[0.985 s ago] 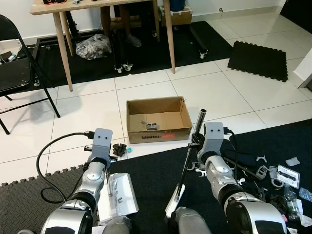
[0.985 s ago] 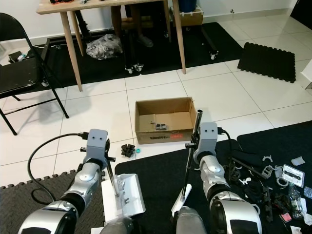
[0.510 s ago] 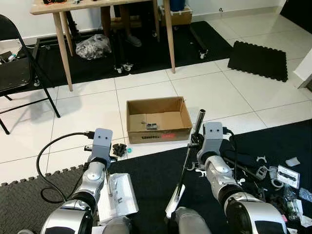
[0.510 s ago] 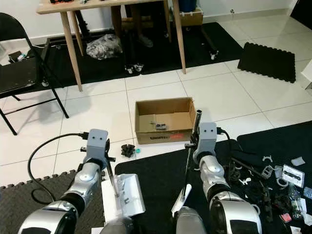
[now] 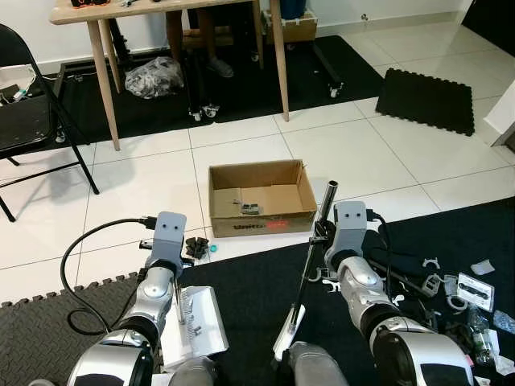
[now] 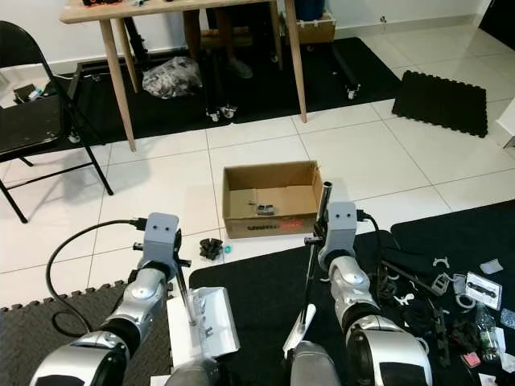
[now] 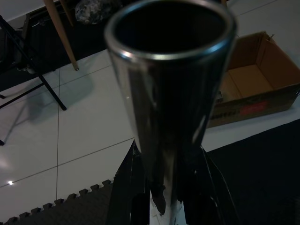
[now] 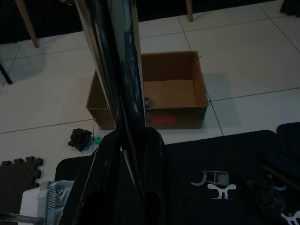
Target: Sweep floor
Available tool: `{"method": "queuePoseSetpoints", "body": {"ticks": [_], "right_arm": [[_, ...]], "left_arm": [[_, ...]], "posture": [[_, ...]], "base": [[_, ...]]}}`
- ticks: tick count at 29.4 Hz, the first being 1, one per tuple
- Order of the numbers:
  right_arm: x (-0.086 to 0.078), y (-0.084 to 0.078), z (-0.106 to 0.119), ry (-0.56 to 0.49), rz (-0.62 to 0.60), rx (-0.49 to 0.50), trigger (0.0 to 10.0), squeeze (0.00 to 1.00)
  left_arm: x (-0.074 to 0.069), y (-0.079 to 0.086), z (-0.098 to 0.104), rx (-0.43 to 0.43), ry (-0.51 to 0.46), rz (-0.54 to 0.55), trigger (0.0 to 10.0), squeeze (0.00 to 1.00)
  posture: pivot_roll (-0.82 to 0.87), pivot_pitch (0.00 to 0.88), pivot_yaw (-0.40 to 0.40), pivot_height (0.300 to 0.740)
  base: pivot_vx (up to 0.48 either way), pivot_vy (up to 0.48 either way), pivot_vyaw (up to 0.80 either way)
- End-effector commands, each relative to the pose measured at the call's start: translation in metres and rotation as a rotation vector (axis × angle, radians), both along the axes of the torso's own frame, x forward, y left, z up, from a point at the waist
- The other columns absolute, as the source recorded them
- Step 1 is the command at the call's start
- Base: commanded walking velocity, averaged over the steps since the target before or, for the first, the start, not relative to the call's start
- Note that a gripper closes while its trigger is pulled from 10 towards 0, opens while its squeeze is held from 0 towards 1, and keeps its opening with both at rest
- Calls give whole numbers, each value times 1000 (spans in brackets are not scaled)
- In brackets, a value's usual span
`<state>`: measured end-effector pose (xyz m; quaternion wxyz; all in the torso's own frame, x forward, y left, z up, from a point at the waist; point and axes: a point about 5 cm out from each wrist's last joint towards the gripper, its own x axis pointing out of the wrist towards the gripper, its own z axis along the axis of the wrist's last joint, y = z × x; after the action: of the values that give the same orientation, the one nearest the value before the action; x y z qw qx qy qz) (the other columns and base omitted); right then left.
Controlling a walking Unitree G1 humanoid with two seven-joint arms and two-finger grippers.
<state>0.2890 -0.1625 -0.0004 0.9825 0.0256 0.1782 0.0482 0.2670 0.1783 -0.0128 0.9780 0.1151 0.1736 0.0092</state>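
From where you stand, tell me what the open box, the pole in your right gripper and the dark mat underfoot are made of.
Box: brown corrugated cardboard, matte, flaps open.
Pole: looks like polished metal tube; mirror glints, hollow end.
Right gripper: clamped around it.
Mat: probably black foam; dull surface, with jigsaw-toothed edges on the grey piece alongside.

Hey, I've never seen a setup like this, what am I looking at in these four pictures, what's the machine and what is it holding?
This is a humanoid robot with two silver arms, seen from its own cameras. The two wide pictures come from a pair of cameras on its head, looking down at the floor ahead. The two dark close-ups come from cameras on its wrists, looking along each gripper's black fingers.

The left gripper is shut on the metal handle of a white dustpan. The right gripper is shut on a broom pole.

On the white tile floor lie an open cardboard box and a small dark clump of debris near the left arm. Small parts are scattered on the black mat at the right.
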Motion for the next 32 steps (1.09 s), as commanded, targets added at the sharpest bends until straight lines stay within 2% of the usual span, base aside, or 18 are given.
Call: {"method": "queuePoseSetpoints", "body": {"ticks": [1, 32], "right_arm": [[-9, 2, -11, 62, 3, 0, 10000, 0], [-8, 0, -10, 59, -8, 4, 10000, 0]], "left_arm": [[-23, 19, -21, 84, 139, 54, 10000, 0], [-22, 18, -21, 83, 139, 58, 10000, 0]], "posture": [[-14, 0, 27, 740], [-14, 0, 29, 740]], "base": [[0, 0, 0], [0, 0, 0]]}}
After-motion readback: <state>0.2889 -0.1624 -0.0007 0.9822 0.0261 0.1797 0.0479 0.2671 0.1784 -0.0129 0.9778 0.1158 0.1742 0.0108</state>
